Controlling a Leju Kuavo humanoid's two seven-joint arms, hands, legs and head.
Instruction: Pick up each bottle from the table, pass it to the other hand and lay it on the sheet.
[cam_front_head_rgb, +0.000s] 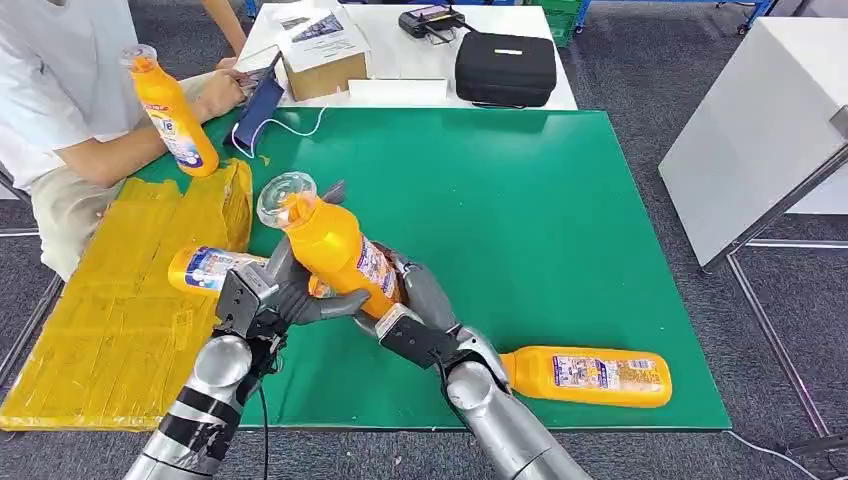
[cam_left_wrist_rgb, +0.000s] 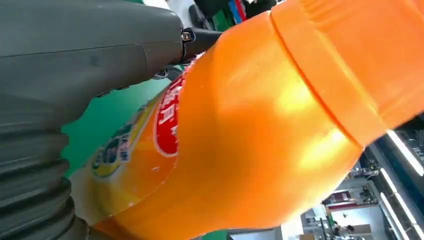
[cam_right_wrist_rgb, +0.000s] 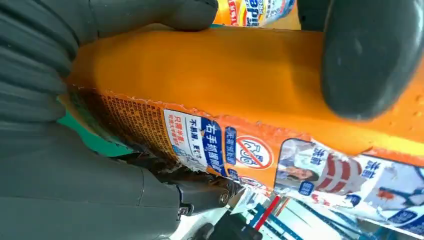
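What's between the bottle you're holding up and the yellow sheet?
In the head view, the left robot hand gripping the held bottle, then another orange bottle lying at the yellow sheet's right edge.

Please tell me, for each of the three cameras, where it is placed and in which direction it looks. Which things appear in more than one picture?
Head view: high on the robot, looking forward and down at the green table; both silver arms rise from below, left hand and right hand around the held bottle.
Left wrist view: behind the left hand, close on the held bottle.
Right wrist view: behind the right hand, close on that bottle's label side.
Shared: all three views show the held bottle.
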